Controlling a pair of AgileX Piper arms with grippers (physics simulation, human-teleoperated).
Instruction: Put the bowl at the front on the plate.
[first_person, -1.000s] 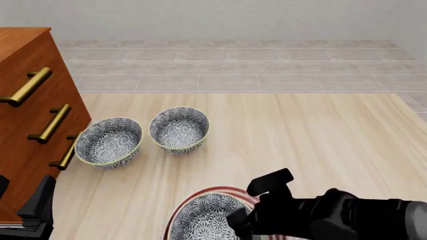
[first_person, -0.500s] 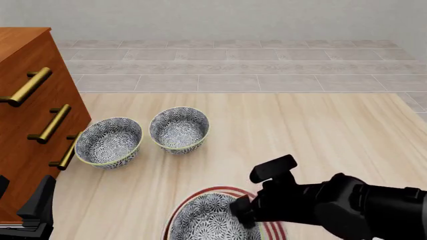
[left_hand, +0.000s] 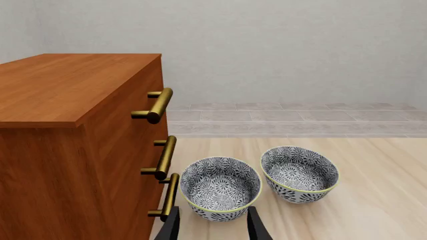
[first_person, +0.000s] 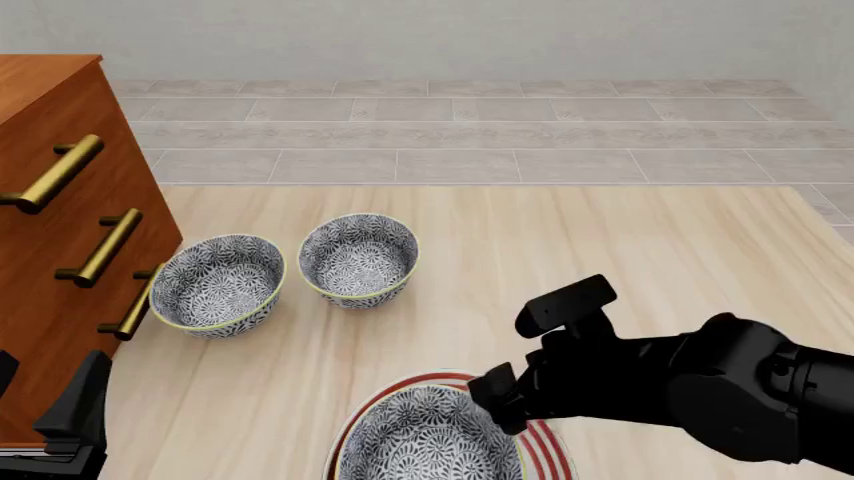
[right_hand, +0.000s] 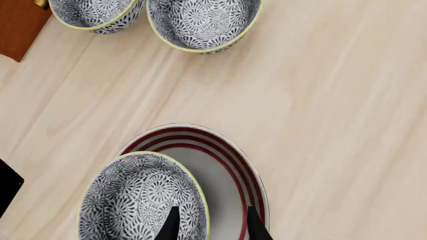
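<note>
Red-ringed white plate (right_hand: 233, 172) lies at the near edge of the wooden table (first_person: 601, 250); the patterned bowl (right_hand: 143, 197) sits on it, upright. Right gripper (right_hand: 210, 224) hovers above the bowl's rim, fingers released, holding nothing. Two other bowls (first_person: 358, 258) stand side by side further back, beside the wooden dresser (first_person: 60, 230). Left gripper (left_hand: 212, 226) is near the dresser, fingers apart, empty.

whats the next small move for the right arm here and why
Probably pull the right gripper up and clear. Its fingers look open and empty above the bowl, which already sits on the plate, so nothing seems left to place.
</note>
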